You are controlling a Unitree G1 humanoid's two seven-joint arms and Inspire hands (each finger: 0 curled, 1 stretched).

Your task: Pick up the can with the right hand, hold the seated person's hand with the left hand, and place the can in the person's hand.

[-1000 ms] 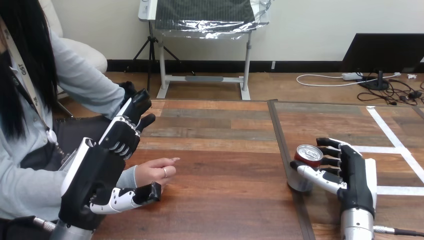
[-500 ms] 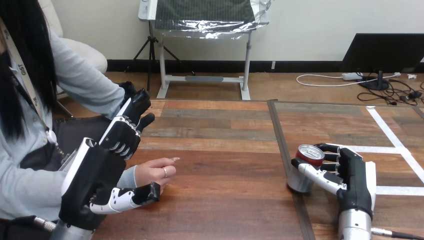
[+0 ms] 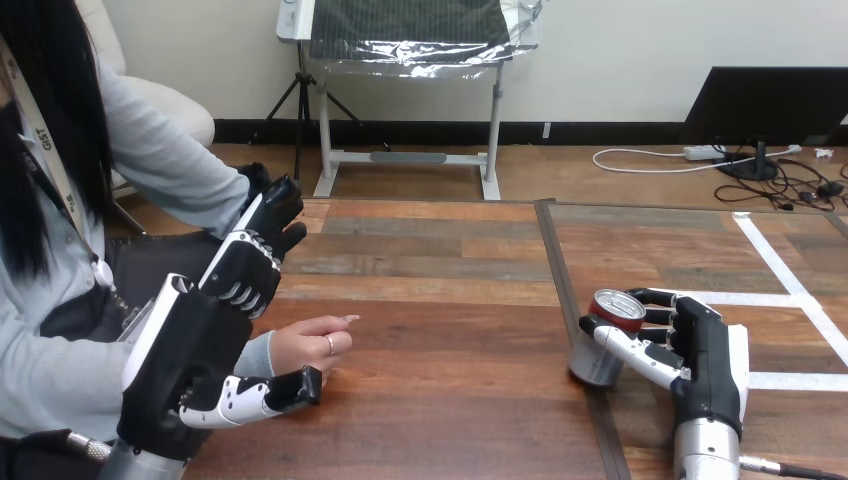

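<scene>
Two hands logged, nearest first. Right hand [image 3: 706,352]: I see its fingers [image 3: 655,318] and thumb curled round the can [image 3: 616,306], which stands on the counter [image 3: 450,350] at right. Left hand [image 3: 190,350]: thumb lies just beside the person's hand [image 3: 305,345], which rests on the counter; fingers straight, reaching past it, gripping nothing.
</scene>
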